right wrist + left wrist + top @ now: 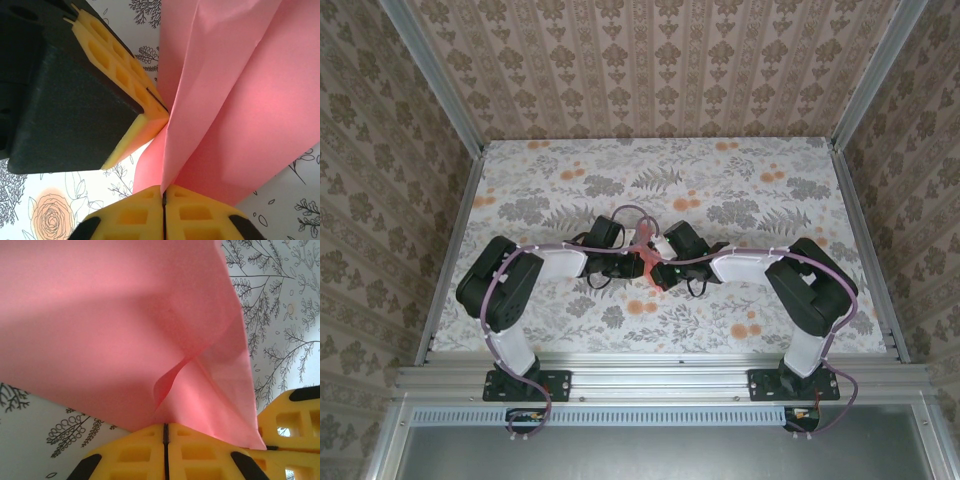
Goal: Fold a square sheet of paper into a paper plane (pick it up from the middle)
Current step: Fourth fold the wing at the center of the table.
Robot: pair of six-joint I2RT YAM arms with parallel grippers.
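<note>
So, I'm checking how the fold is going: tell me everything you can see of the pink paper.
The coral-pink sheet of paper is thin, plain and matte, with no print. It is not flat: layers overlap along long creases and one inner flap curls. It stands bunched and narrow over the middle of the floral table, between the two arms. The left pincer is shut on it and the right pincer is just opening, close together, from opposite sides.

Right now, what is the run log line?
pink paper: creased, partly folded | left jaws: shut on it | right jaws: just opening
</note>
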